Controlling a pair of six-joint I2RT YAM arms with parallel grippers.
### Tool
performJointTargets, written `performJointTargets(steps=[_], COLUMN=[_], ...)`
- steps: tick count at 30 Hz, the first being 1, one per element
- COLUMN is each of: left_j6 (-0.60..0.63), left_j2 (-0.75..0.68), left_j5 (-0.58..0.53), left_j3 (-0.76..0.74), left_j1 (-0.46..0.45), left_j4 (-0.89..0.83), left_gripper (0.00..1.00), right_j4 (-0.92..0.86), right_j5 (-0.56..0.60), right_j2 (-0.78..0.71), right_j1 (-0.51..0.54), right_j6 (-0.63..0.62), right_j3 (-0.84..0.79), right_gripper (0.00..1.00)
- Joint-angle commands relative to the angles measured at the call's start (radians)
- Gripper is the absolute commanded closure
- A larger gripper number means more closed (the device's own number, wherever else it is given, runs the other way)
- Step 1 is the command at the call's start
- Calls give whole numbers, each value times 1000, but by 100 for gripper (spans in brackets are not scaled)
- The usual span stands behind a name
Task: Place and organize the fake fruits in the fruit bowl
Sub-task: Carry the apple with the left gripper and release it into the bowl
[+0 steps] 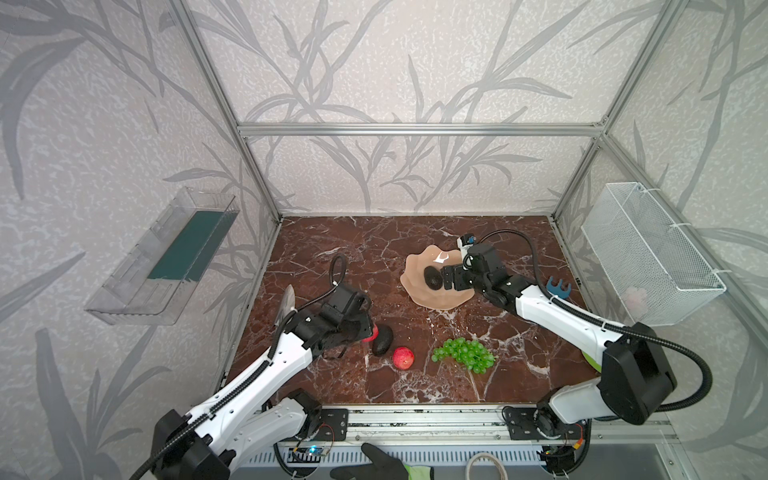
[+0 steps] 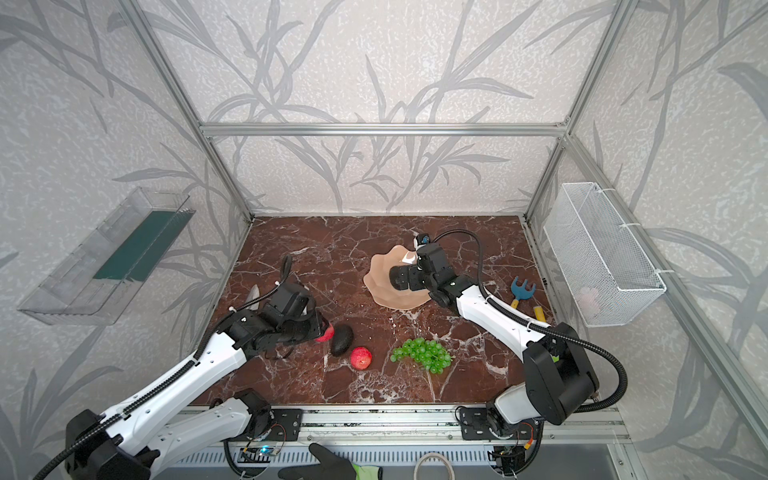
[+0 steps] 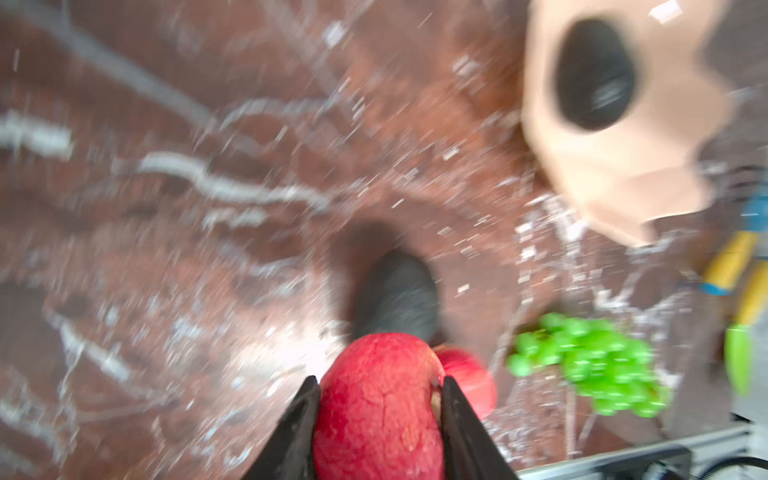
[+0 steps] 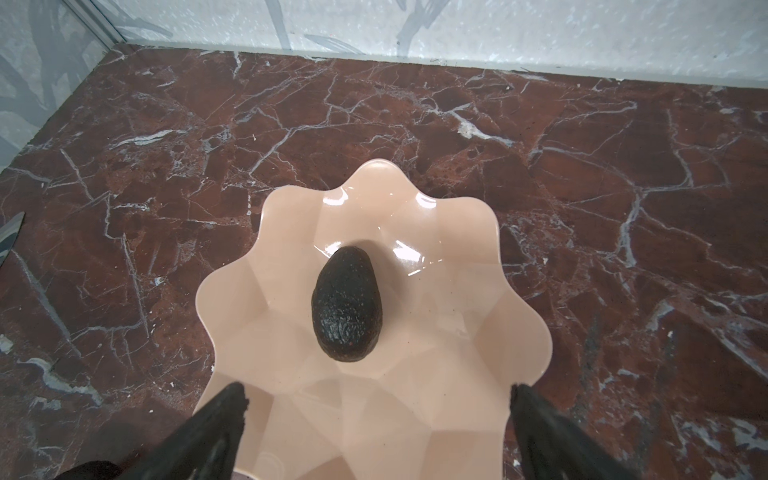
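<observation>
Since the coming move turns on where the bowl lies from the loaded arm, that relation is taken first. In both top views the left gripper is seen clamped on an apple low at the near left of the table. The bowl lies well apart from it, farther back and to the right. The right gripper is held over the bowl's right side, so that arm is much the nearer to it. A loose avocado lies just beside the held apple. A second apple and the grapes are set towards the front, all outside the bowl.

In the left wrist view, which is blurred, the apple is pinched between both fingers. The bowl is shown ahead and off to one side, beyond the loose avocado.

In the right wrist view the right gripper is spread wide with nothing held. An avocado rests in the bowl's middle, its long axis pointing away from the gripper. A carry back and rightward is judged to be needed, with room to be made by the right arm.
</observation>
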Motion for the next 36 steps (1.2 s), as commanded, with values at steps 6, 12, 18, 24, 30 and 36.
performJointTargets(steps=[6,12,18,24,30,36], left_j6=[186,226,217,189,175,157], left_j2=[348,609,802,908,958,987], left_j5=[29,98,138,134,121,125], left_j3=[293,477,588,623,646,667], left_j1=[-1,-1,-4,-14,-30,-36], left_j4=[230,267,260,284,277,271], left_gripper=[64,64,64,64,64,60], right_j4=[-58,-105,-132,-133,-132,-135], right_j5=[28,53,52,52,45,46], right_j2=[-163,-283,-338,-347,-342,-342], right_j1=[-25,-38,-54,-61,-63,-67], right_j6=[9,5,2,-2,-4,-7], right_j3=[-79,-155,-184,-186,-182,-184], right_gripper=[2,2,2,2,2,2])
